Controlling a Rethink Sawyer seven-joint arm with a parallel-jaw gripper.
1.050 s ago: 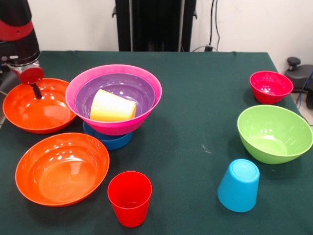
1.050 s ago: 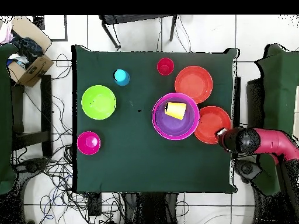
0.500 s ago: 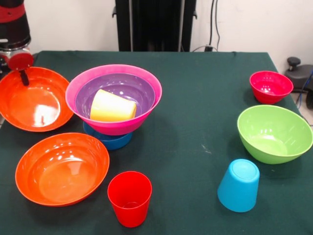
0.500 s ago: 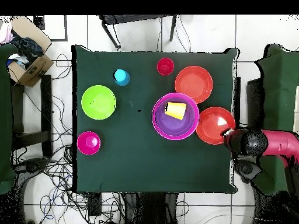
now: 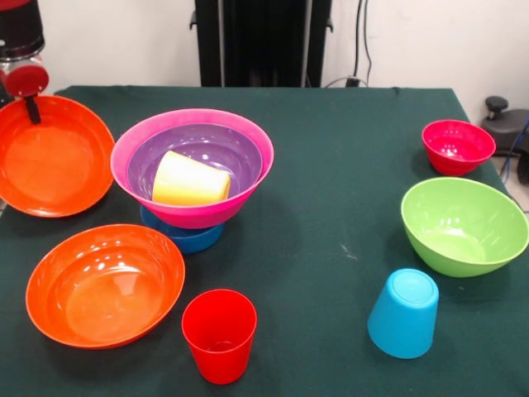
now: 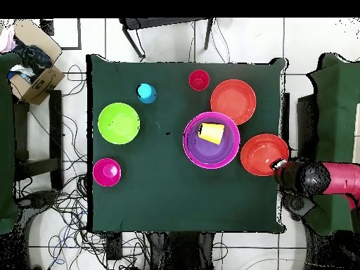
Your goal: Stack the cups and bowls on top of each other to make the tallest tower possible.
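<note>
Pincer (image 5: pixel 31 106) grips tilted orange bowl (image 5: pixel 51 157) (rim).

place: a robot lab or test room
table: one table (image 6: pixel 176 204) under a dark green cloth, with other green-covered tables on either side
floor: pale tiles (image 6: pixel 77 246), with loose black cables (image 6: pixel 67 211) strewn round the table
robot: a red and black arm (image 6: pixel 330 179) reaching in at the table's edge
wall: plain white (image 5: pixel 124 41), with a black stand (image 5: pixel 263 41) against it and wires hanging beside
clutter: an open cardboard box (image 6: pixel 31 67) of odds and ends on the floor by a corner
</note>
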